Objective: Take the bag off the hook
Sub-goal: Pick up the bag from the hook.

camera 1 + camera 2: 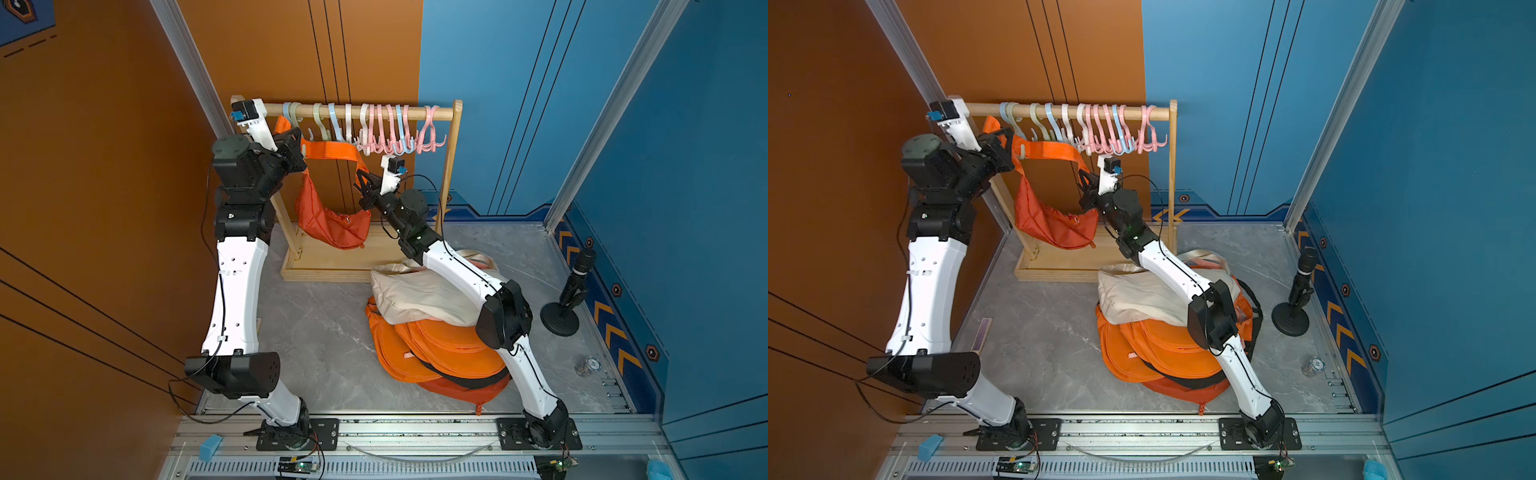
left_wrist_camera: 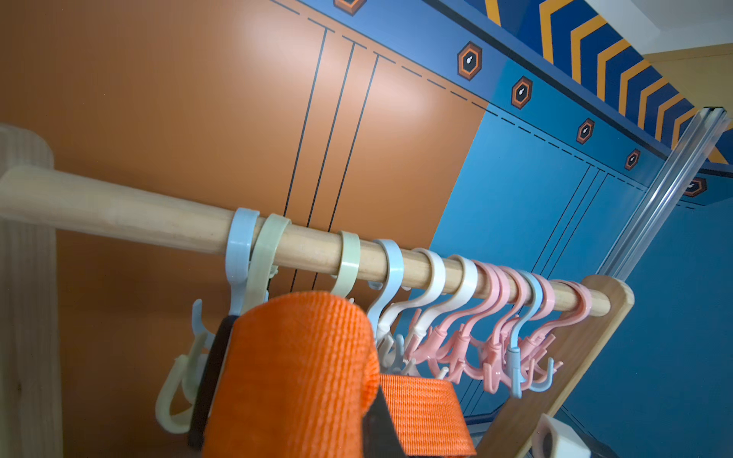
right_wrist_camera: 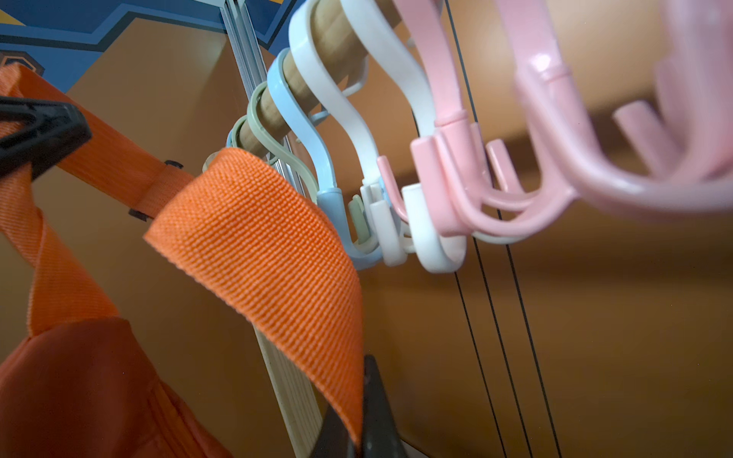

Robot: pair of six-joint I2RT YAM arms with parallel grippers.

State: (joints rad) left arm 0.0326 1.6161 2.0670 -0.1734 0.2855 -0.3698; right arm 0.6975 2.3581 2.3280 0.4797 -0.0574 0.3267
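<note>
Orange webbing is the story here: the strap (image 1: 330,150) of the bag (image 1: 332,224) is stretched between both arms, just under the wooden rail (image 1: 274,109). We see the left end effector (image 1: 296,143) clenched on the strap up at the rail's left end, near the rack's post. In the left wrist view the webbing wraps right over one of its black fingers (image 2: 212,376). The right end effector (image 1: 363,183) sits lower, below the cluster of hooks (image 1: 382,129), and it too is clamped on the strap. The right wrist view shows the webbing running down between its dark fingers (image 3: 375,416).

The bag itself hangs in the air beneath the strap, between the two arms and over the rack's wooden base (image 1: 328,270). The hooks, blue, green, white and pink, line the rail. The strap passes close by the pale green and blue ones, and we cannot tell whether it rests on one.

Over on the grey table (image 1: 324,332), a cream bag (image 1: 419,295) lies on top of a heap of orange bags (image 1: 432,353), with the right arm reaching over them.
</note>
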